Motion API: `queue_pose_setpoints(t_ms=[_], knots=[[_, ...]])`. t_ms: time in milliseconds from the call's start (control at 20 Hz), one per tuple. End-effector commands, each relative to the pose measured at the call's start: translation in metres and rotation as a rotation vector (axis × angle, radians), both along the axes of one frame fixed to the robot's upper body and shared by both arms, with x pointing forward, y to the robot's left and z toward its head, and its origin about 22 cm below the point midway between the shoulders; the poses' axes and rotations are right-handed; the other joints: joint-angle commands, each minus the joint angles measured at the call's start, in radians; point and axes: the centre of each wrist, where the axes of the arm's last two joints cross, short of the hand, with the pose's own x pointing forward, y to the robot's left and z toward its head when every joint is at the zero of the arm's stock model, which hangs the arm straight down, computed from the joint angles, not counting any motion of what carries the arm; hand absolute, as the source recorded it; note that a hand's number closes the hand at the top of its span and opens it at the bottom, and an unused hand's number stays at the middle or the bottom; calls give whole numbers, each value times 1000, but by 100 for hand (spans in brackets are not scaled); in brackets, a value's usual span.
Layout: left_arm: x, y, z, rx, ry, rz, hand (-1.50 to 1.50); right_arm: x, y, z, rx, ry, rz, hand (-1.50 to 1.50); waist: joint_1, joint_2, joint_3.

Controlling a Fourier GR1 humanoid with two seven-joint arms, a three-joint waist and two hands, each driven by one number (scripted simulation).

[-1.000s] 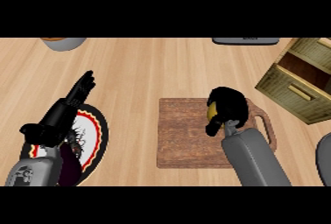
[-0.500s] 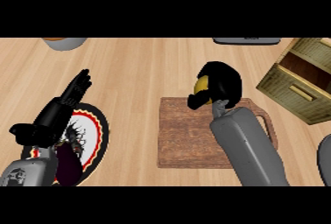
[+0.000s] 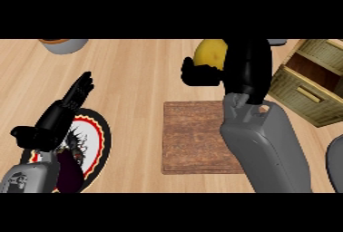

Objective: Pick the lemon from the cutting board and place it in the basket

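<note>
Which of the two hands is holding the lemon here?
The right hand, raised beyond the cutting board, curls round the yellow lemon. The left hand holds nothing, fingers straight, over the plate.

Bench (image 3: 134,77): pale wood, fine straight grain, smooth with a soft satin look. Cutting board (image 3: 194,136): darker reddish-brown wood, coarse mottled grain, matt and rough-looking. Basket (image 3: 301,86): woven, straw-coloured wicker, textured weave on the walls, matt; darker brown inside. Lemon (image 3: 209,52): yellow skin, dull, faintly shaded. Right hand (image 3: 244,63): black, matt, plastic-like, fingers curled round the lemon. Right forearm (image 3: 268,145): grey shell, smooth, slight sheen as of moulded plastic or painted metal. Left hand (image 3: 64,111): same matt black, ribbed along the fingers. Plate (image 3: 94,136): smooth glazed look, black rim with red and cream bands. Bowl (image 3: 64,44) at top left edge: smooth grey outside, orange-brown inside.
</note>
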Motion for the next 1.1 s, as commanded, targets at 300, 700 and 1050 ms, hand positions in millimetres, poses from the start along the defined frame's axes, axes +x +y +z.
queue_pose_setpoints(t_ms=[300, 700, 1050], knots=[[-11, 1, 2, 1, -12, -1, 0, -4, -10, 86, 28, -57, -207, 150, 5, 1, 0], [0, 0, 13, 3, -9, -16, 0, 24, -56, 97, -7, -59, -325, 150, 5, 4, 0], [-2, -26, 4, -2, -18, -20, 0, 75, -93, 102, 5, -145, -468, 150, 18, 11, 0]])
